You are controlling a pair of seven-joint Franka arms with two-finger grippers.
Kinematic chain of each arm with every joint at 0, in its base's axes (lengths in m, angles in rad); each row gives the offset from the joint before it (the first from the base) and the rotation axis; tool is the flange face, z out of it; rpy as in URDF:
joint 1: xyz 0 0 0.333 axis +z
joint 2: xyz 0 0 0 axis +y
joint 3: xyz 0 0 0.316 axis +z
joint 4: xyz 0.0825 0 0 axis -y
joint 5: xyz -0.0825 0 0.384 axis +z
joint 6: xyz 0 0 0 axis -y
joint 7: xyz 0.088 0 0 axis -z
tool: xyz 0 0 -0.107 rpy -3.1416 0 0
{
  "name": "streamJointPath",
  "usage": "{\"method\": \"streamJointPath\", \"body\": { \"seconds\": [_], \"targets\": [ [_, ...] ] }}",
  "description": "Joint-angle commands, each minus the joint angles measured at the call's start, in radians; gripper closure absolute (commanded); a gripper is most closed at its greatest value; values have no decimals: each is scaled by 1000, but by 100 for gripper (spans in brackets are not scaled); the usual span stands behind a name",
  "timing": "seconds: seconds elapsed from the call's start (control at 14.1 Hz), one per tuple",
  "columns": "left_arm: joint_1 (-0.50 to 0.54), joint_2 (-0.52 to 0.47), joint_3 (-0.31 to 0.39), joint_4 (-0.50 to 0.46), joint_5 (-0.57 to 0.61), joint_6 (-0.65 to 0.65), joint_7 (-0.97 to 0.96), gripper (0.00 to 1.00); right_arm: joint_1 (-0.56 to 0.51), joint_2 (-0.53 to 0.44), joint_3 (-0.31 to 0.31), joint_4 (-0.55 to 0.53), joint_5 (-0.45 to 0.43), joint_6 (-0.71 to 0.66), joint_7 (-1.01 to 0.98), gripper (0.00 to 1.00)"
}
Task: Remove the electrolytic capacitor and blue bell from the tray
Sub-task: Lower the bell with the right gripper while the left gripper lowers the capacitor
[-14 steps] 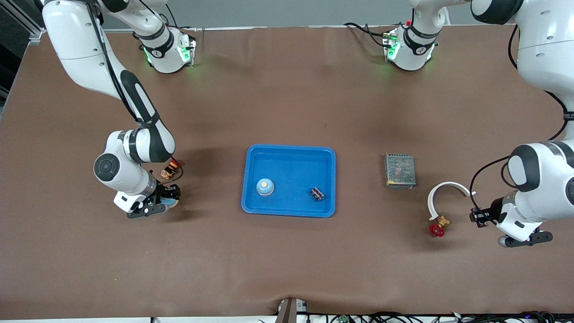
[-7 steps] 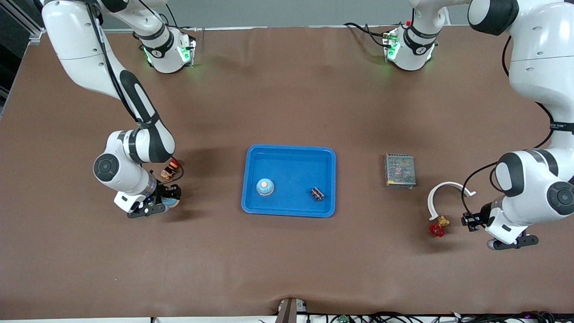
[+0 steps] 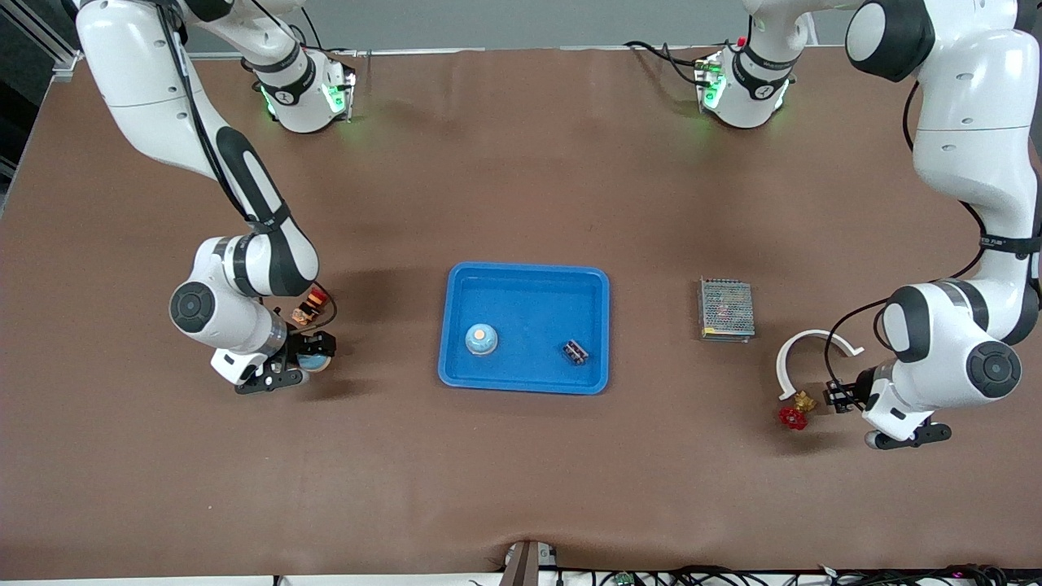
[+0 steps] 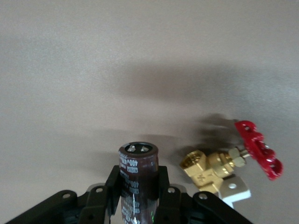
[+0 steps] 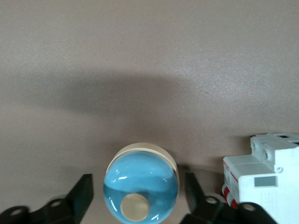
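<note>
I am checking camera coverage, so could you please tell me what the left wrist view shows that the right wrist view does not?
Only the left wrist view shows the left gripper shut on a dark capacitor, with a brass valve and its red handwheel on the table just past it. Only the right wrist view shows a blue bell sitting free between the right gripper's open fingers, with a white breaker beside it. Both show the same bare brown table.
</note>
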Motion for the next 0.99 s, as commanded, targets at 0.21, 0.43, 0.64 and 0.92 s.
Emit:
{"method": "streamJointPath", "body": {
  "seconds": [0.21,0.43,0.64,0.92],
  "targets": [
    [17,-4,-2,-23,13,28,6,91,-19,-47,17,197,21,-330,-8,0],
    [17,4,-2,-23,12,29,1,89,3,-75,20,229,20,-381,103,0],
    [17,10,-2,-21,12,31,0,86,54,-98,20,222,20,-381,244,0],
    [17,11,-2,-21,13,40,0,82,166,-118,18,207,20,-367,453,0]
  ]
}}
